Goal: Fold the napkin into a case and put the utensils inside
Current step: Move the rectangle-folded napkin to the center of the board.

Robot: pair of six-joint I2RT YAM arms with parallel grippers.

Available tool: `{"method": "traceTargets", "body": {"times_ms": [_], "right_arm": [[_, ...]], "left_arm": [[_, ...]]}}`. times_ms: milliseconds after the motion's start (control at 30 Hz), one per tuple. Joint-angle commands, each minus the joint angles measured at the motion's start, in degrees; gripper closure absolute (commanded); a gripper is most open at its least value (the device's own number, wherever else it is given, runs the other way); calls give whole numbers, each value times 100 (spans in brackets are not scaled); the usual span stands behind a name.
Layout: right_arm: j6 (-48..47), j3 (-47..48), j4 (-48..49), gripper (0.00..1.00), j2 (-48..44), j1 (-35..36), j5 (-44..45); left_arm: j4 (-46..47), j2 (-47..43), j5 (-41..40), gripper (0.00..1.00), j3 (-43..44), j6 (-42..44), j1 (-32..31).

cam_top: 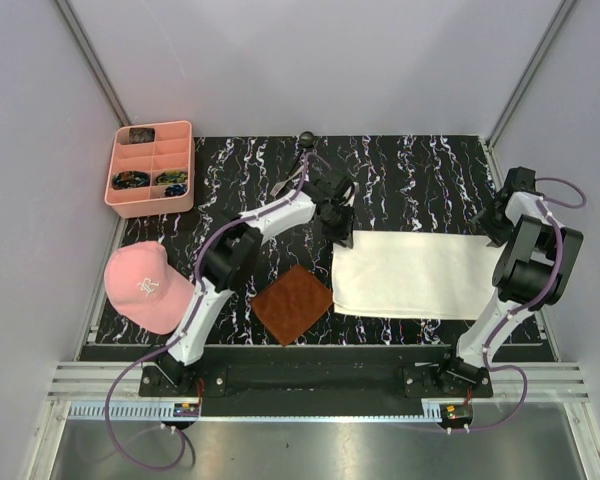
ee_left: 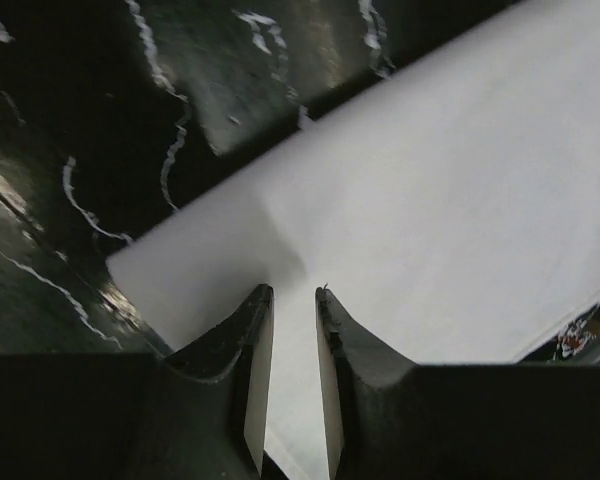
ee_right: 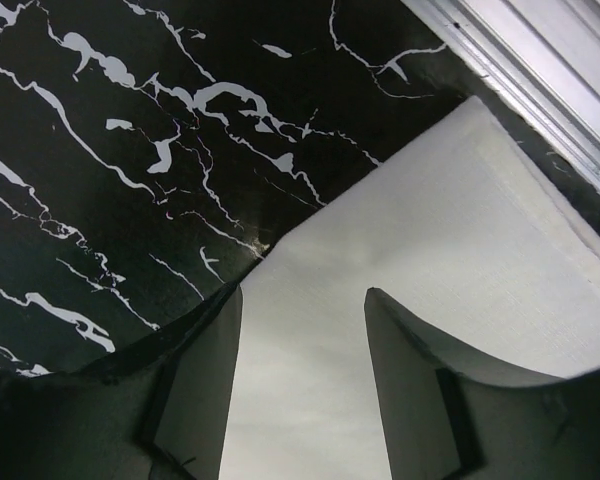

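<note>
The cream-white napkin point(cam_top: 415, 275) lies flat on the black marbled table as a wide folded rectangle; no narrow case is in view. My left gripper point(cam_top: 340, 228) hovers at its far left corner, jaws a narrow gap apart over the cloth point(ee_left: 430, 200) with nothing pinched point(ee_left: 294, 290). My right gripper point(cam_top: 488, 226) is at the far right corner, open wide point(ee_right: 302, 290) above the napkin's edge point(ee_right: 460, 260). The utensils lie beyond the left arm: a dark spoon point(cam_top: 306, 140) and a slim grey fork point(cam_top: 286, 186).
A brown textured mat point(cam_top: 292, 303) sits left of the napkin near the front edge. A pink cap point(cam_top: 145, 285) lies at the front left. A pink compartment tray point(cam_top: 152, 190) stands at the back left. An aluminium rail point(ee_right: 540, 70) borders the table's right side.
</note>
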Motion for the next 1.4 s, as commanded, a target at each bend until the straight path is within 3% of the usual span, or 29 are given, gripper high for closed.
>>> {"method": "traceTargets", "body": {"times_ms": [0, 300, 567, 767, 867, 900, 1033, 1200, 1367], "right_arm": [[-100, 322, 173, 39, 264, 101, -263], [58, 550, 437, 39, 852, 250, -465], [296, 1587, 446, 35, 1503, 698, -1300], [120, 2536, -72, 27, 1680, 1041, -1424], [-3, 2599, -634, 11, 1329, 1138, -968], [-21, 2503, -731, 1, 989, 1156, -880], [-310, 1477, -1118, 0, 47, 1147, -161], [39, -43, -1154, 0, -1123, 561, -61], [435, -1074, -1102, 14, -1992, 137, 264]], "left_arm": [[530, 254, 10, 74, 392, -533, 249], [1295, 860, 617, 72, 523, -1474, 1136], [1453, 1669, 889, 69, 2165, -1370, 1726], [1577, 1372, 652, 61, 2440, -667, 1910], [1489, 670, 415, 52, 1872, -324, 1919], [1480, 198, 310, 51, 1651, -236, 1919], [1375, -948, -68, 50, 341, -217, 1919], [1216, -1933, -165, 62, -1390, -595, 1841], [1041, -2653, -429, 63, -2376, -428, 1489]]}}
